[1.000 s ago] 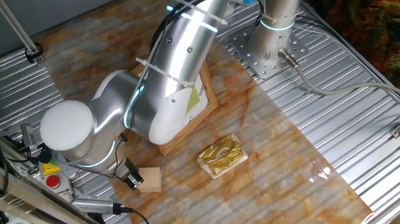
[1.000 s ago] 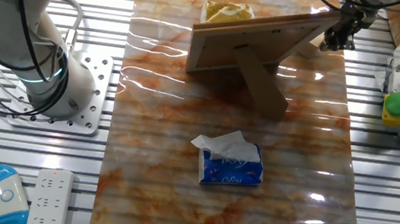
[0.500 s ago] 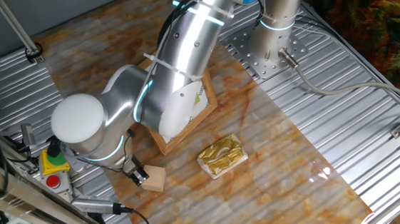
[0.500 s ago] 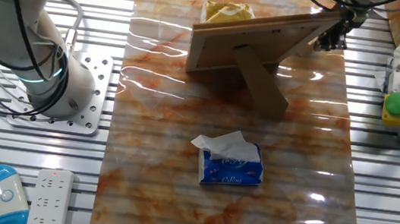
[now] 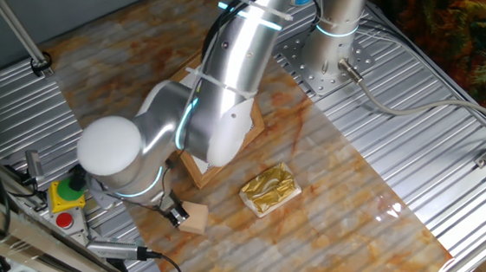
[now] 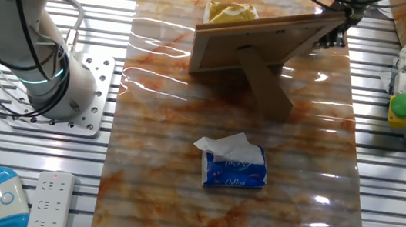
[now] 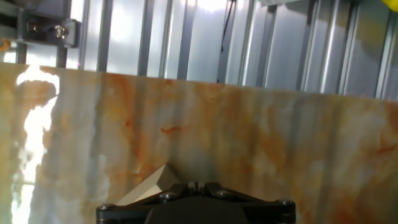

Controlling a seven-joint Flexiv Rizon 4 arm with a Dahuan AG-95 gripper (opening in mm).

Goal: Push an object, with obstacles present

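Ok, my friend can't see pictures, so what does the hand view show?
A corner of a small wooden block pokes up at the bottom, right next to the dark body of the pincer, whose closed fingertips are in sight. Beyond them stretches an orange-and-grey marbled tabletop, and past its far edge run shiny metal slats.

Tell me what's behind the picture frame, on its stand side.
Behind the frame: its stand, then a tissue pack on the table. The frame hides the block there; only the foil packet's top shows.
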